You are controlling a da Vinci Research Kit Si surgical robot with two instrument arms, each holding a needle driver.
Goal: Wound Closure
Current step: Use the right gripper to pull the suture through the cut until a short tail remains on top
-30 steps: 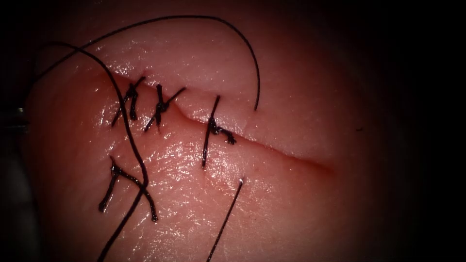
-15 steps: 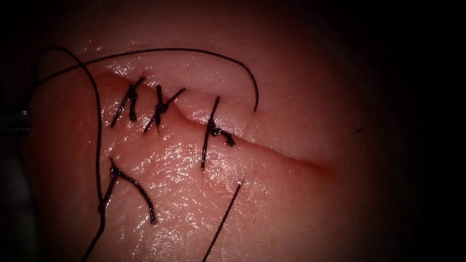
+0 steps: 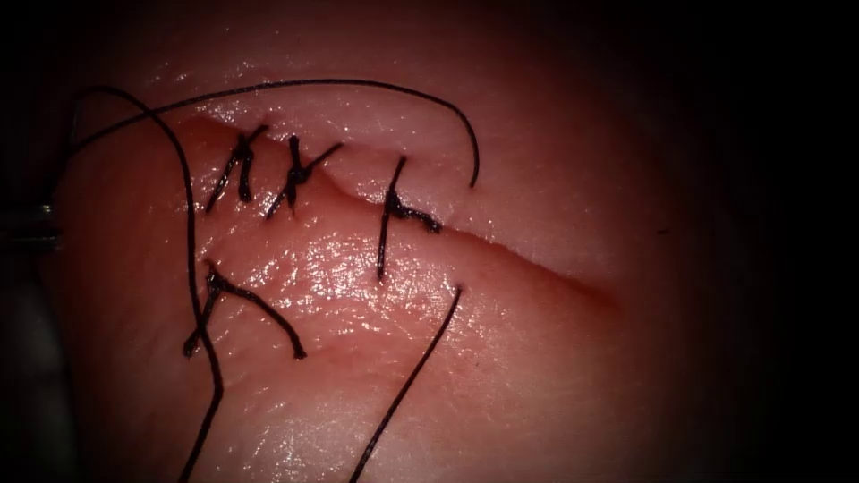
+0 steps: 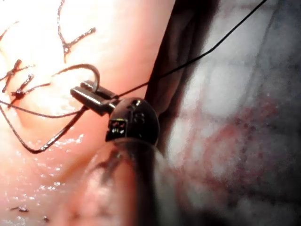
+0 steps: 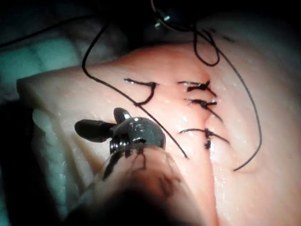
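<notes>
The tissue (image 3: 537,376) carries a slanting cut (image 3: 537,266) with three dark stitches (image 3: 386,215) across its left part. A black thread (image 3: 313,83) arcs over the tissue, enters right of the cut (image 3: 473,182), comes out left of it (image 3: 457,290) and runs off toward the near edge. At the tissue's left edge, my left tool (image 4: 81,92) has its jaws shut on the curved needle; its metal tip glints in the endoscope view (image 3: 36,224). My right tool (image 5: 101,120) hovers over the tissue's near side, jaws spread wide and holding nothing.
A separate knotted stitch with two cut tails (image 3: 242,309) lies left of the cut. A long loop of thread (image 3: 190,268) hangs across it. A pale cloth with red stains (image 4: 235,141) lies beside the tissue.
The tissue left of the cut has shifted upward, carrying the thread's exit point and the lone knot with it. The left loop of thread has swung leftward off the stitches.
</notes>
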